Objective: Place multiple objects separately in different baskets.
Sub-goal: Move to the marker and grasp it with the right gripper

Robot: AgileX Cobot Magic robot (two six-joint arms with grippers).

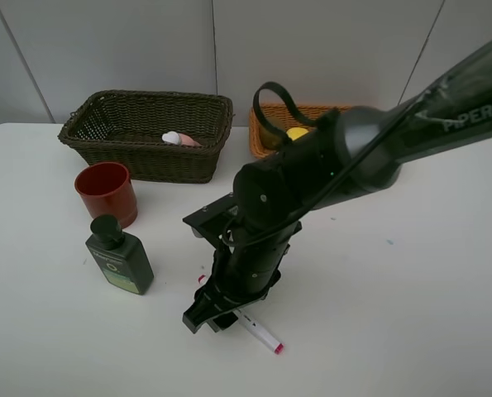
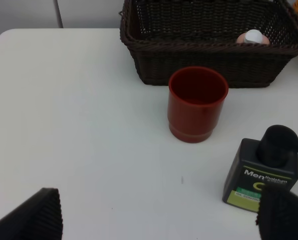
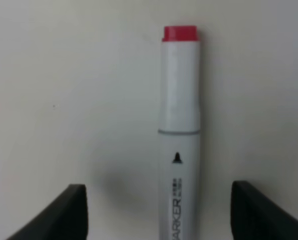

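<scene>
White worktop (image 1: 444, 331) with rounded corners, pale grey panelled wall (image 1: 146, 41) behind it, thin dark seams between panels, soft even light

Bright, even light washes the white table (image 1: 427, 331). Just beside the marker (image 3: 180, 125) lies a faint, soft-edged shadow; the marker's close-up looks slightly blurred.

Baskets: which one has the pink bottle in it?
The dark brown basket, left of the orange basket; the pink bottle lies inside it.
</scene>
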